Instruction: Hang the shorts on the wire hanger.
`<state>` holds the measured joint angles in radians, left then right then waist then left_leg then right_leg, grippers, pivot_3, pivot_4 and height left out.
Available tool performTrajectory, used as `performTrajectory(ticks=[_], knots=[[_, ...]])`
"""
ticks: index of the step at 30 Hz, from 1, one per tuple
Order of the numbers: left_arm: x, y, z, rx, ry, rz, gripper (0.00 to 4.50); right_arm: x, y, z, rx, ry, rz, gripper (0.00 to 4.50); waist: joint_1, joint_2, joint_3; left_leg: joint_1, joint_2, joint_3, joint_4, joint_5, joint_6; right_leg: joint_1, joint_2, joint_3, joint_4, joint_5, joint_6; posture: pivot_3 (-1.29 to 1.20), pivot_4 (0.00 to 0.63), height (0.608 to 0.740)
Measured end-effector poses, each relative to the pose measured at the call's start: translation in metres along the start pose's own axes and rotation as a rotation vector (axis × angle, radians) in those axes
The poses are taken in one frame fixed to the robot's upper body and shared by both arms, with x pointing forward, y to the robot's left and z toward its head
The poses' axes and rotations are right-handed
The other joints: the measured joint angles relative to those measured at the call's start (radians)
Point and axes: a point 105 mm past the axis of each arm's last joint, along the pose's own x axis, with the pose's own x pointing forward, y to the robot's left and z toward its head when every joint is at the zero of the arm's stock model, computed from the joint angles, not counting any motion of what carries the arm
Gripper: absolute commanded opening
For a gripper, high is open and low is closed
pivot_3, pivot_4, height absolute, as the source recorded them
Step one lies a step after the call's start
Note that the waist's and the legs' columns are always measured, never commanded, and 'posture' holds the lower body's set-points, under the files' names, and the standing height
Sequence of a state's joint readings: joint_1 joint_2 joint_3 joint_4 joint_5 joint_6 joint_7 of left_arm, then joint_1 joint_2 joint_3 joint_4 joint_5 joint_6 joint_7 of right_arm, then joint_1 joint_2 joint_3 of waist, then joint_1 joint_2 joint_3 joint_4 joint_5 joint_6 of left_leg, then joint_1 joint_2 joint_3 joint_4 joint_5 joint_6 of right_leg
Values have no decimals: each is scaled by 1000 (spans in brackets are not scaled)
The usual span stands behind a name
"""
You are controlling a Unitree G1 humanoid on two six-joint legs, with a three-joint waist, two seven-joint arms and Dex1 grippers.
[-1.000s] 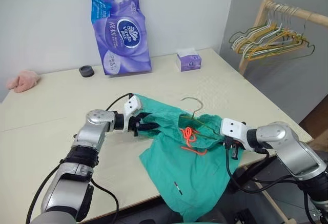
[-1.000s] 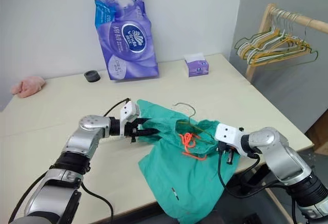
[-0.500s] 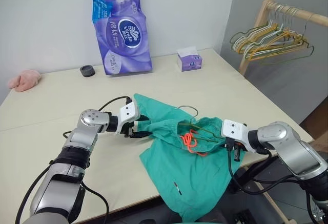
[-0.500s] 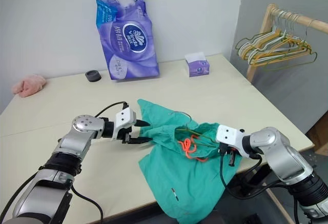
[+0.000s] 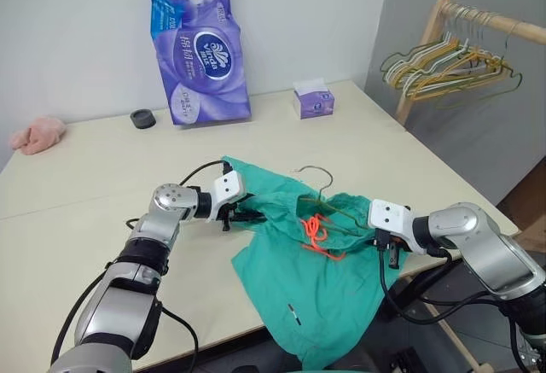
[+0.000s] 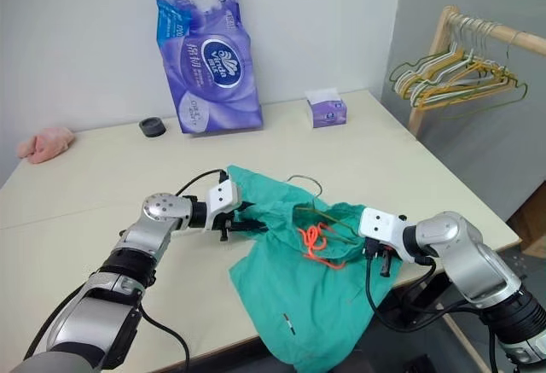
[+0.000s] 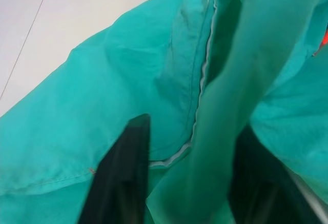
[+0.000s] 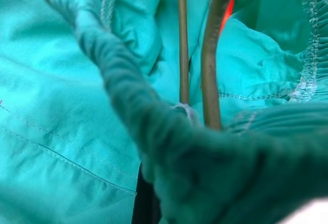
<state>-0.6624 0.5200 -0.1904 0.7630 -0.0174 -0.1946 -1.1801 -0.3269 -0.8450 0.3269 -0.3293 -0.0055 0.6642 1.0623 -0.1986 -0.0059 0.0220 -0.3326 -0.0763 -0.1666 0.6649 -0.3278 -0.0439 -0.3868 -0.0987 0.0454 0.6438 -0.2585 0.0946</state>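
Note:
The teal shorts (image 5: 316, 296) lie crumpled on the table, one leg hanging over the front edge, the orange drawstring (image 5: 314, 235) on top. The wire hanger (image 8: 183, 44) is threaded into the waistband, and its hook (image 5: 313, 168) sticks out behind the shorts. My left gripper (image 5: 245, 213) is at the shorts' left edge; in the left wrist view a fold of the fabric sits between its black fingers (image 7: 123, 178). My right gripper (image 5: 380, 241) is tucked into the right end of the waistband, shut where the hanger's wires run in, its tips hidden by fabric.
At the back of the table (image 5: 85, 177) are a tall purple tissue pack (image 5: 198, 57), a small tissue box (image 5: 312, 101) and a black round object (image 5: 143, 119). A pink cloth (image 5: 36, 134) lies far left. A wooden rack with several hangers (image 5: 448, 66) stands right of the table.
My left gripper sank a little and is closing on the shorts' left edge. The hanger's hook shifted slightly. My right arm kept still.

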Motion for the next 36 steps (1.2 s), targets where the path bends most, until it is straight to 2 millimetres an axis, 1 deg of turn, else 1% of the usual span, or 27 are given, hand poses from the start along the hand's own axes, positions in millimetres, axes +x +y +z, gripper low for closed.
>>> performTrajectory(ticks=[3,6,10,13,17,21,27,36], knots=[[-1,0,-4,4,3,7,27,-1,0,0,-1,1,-1,0,1,0,0,0,0,0,0,0,0,0,0,0,0,0,0,-262,0,740],[-5,5,-9,26,29,43,27,-3,4,-3,-3,10,16,0,1,0,0,0,0,0,0,0,0,0,0,0,0,0,0,-259,0,740],[-15,14,-16,40,63,97,27,-8,7,-13,16,38,23,0,2,0,0,0,0,0,0,0,0,0,0,0,0,0,0,-257,0,740],[-15,13,-20,40,69,96,27,-13,4,-15,12,44,9,0,2,0,0,0,0,0,0,0,0,0,0,0,0,0,0,-256,0,740],[-15,13,-21,49,74,100,27,-12,10,-15,18,33,27,0,2,0,0,0,0,0,0,0,0,0,0,0,0,0,0,-258,0,740],[-15,13,-21,75,81,104,27,-13,11,-15,29,29,30,0,2,0,0,0,0,0,0,0,0,0,0,0,0,0,0,-254,0,740],[-15,12,-26,76,93,113,27,-26,10,-29,53,77,21,0,3,0,0,0,0,0,0,0,0,1,0,-1,0,0,1,-255,0,740],[-15,12,-27,117,106,112,27,-26,12,-30,93,69,34,0,3,0,0,0,0,0,0,0,0,1,0,-1,0,0,1,-254,0,740]])
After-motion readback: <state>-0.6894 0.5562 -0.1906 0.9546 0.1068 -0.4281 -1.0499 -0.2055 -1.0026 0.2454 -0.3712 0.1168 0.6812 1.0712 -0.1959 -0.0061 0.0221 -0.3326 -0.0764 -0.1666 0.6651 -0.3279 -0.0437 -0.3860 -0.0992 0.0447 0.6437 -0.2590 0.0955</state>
